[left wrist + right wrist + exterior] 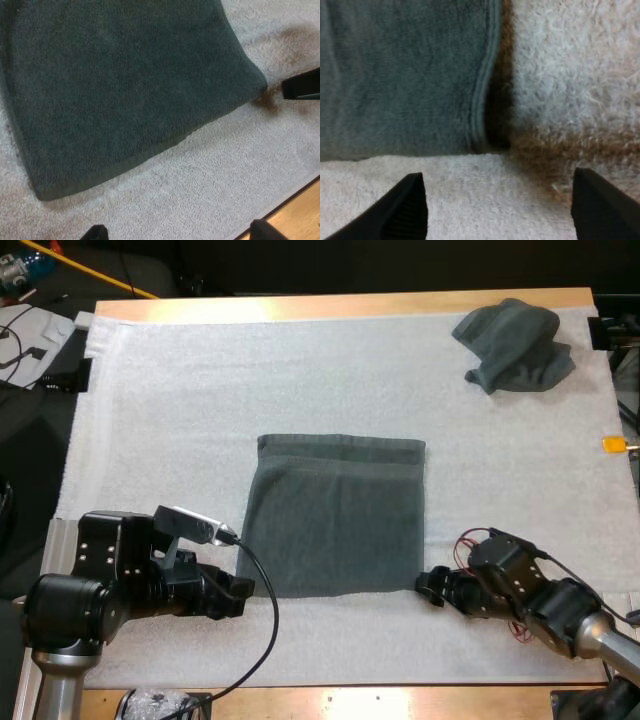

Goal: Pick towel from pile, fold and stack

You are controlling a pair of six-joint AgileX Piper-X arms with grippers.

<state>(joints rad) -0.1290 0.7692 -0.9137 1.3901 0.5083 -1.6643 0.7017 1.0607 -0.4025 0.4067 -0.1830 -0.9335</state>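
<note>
A dark grey-green towel point(335, 515) lies flat and folded in the middle of the white mat point(180, 400). My left gripper point(235, 595) sits low just off the towel's near left corner. In the left wrist view its fingertips point(95, 232) stand apart over bare mat, short of the towel point(125, 85), so my left gripper point(180, 232) is open. My right gripper point(432, 585) rests by the near right corner. It is open too, my right gripper point(505, 210) facing the towel's hemmed corner point(405, 75) with nothing between its fingers. A crumpled towel point(515, 345) lies at the mat's far right.
Past the towel's far corner in the left wrist view is the other arm's gripper point(302, 85). The wooden table edge point(300, 210) runs close behind my left fingers. Bare mat lies on both sides of the flat towel.
</note>
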